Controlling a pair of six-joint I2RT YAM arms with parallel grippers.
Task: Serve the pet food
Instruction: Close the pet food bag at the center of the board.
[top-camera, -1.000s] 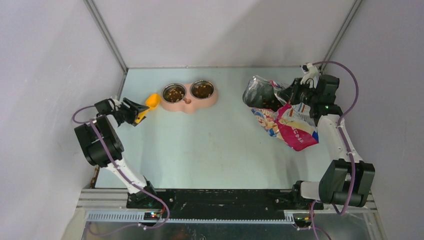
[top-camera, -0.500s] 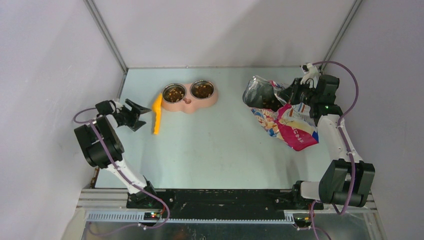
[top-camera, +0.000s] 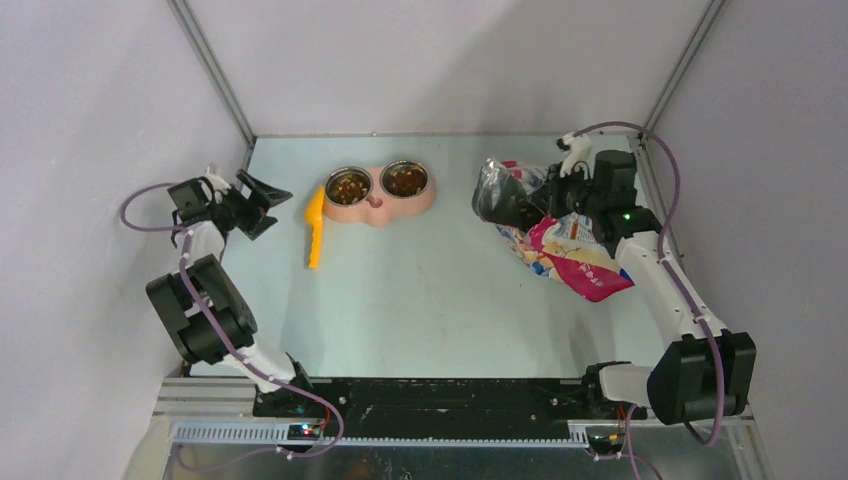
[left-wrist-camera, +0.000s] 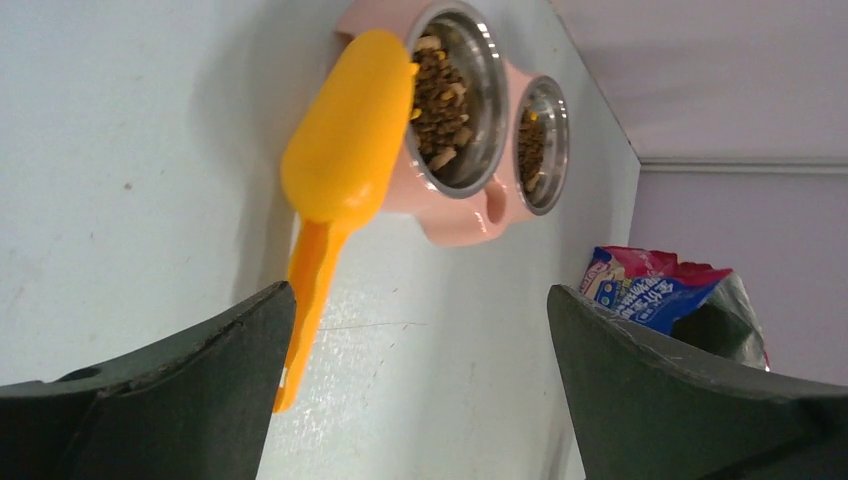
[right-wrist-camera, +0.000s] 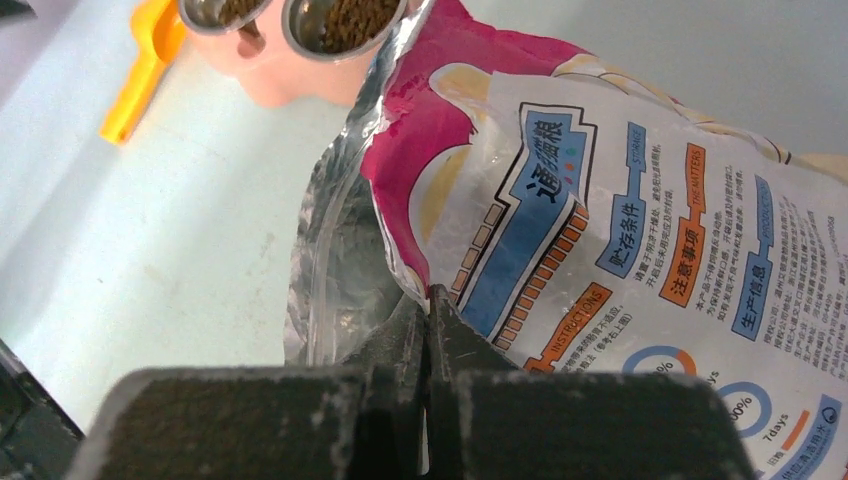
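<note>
Dark-brown kibble fills both steel bowls (top-camera: 348, 186) (top-camera: 405, 179) of the pink feeder (top-camera: 378, 209); it also shows in the left wrist view (left-wrist-camera: 442, 90). The yellow scoop (top-camera: 315, 228) lies on the table left of the feeder, its cup leaning against it (left-wrist-camera: 350, 130). My left gripper (top-camera: 262, 196) is open and empty, left of the scoop (left-wrist-camera: 420, 300). The cat food bag (top-camera: 565, 252) lies at the right with its open silver mouth (top-camera: 500, 195) facing the feeder. My right gripper (top-camera: 553, 198) is shut on the bag's rim (right-wrist-camera: 440, 180), its jaws pinched on the edge (right-wrist-camera: 430, 300).
The grey walls and metal frame posts close in the back and sides. The left gripper sits near the left wall (top-camera: 150, 150). The table's surface (top-camera: 420, 290) stretches between scoop and bag.
My left gripper let go of the scoop, which now lies on the table, and drew back up and left. My right gripper shifted left with the bag's rim, dragging the bag a little.
</note>
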